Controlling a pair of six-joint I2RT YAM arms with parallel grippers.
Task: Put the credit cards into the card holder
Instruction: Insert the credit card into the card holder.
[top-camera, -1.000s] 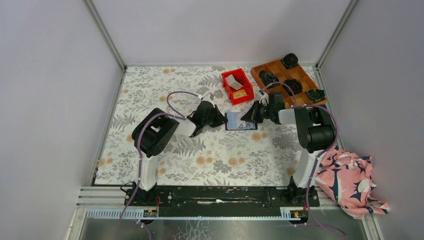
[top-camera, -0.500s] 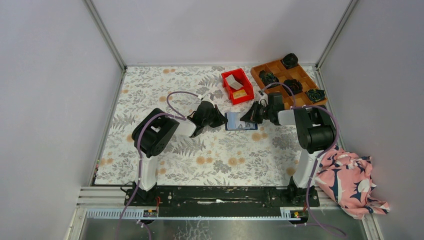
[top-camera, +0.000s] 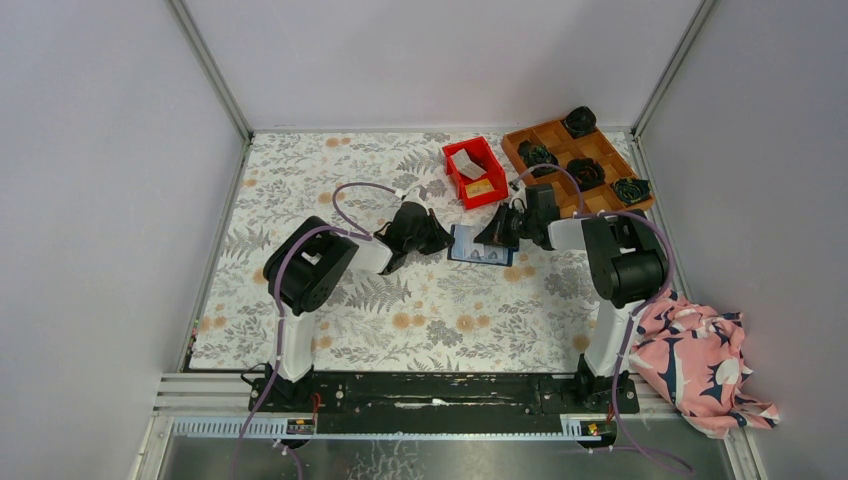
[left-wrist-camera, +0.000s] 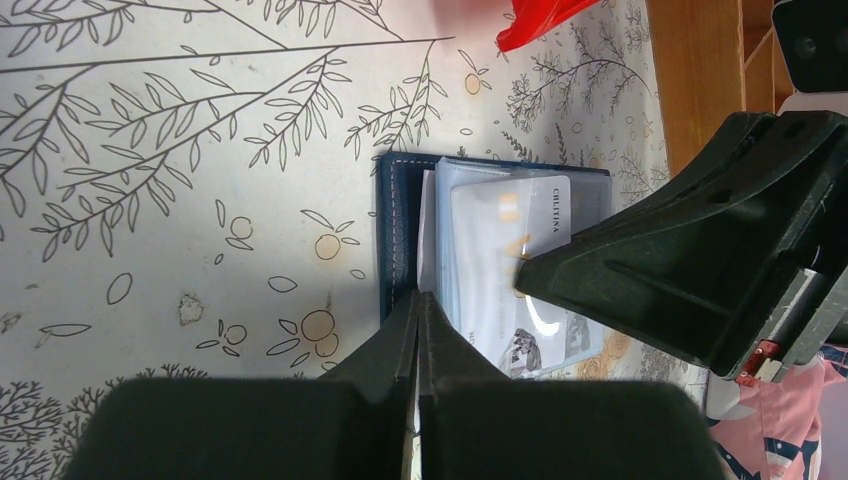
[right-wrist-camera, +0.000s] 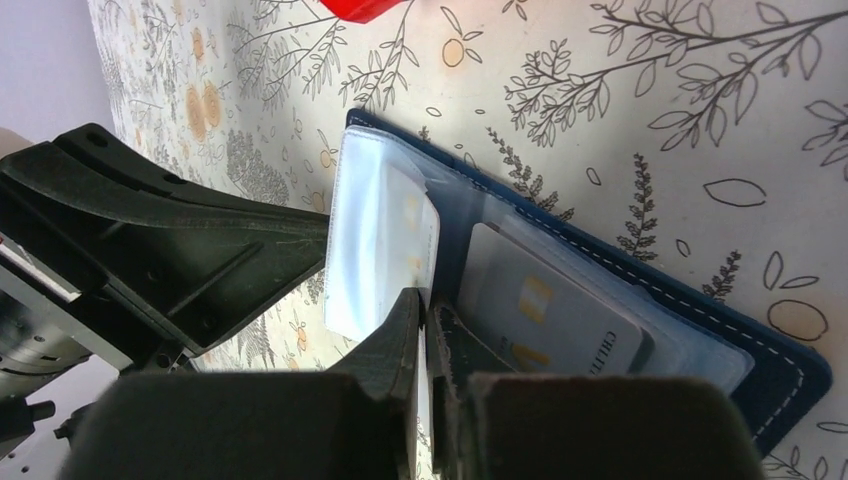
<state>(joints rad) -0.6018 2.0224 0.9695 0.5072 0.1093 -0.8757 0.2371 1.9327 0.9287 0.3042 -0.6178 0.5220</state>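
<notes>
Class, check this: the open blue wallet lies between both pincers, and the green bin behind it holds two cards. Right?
No. The top view shows the bin is red, not green; it does hold two cards, behind the wallet.

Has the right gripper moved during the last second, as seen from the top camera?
Yes. The right gripper has shifted slightly to the picture's left, ending nearer the red bin.
</notes>
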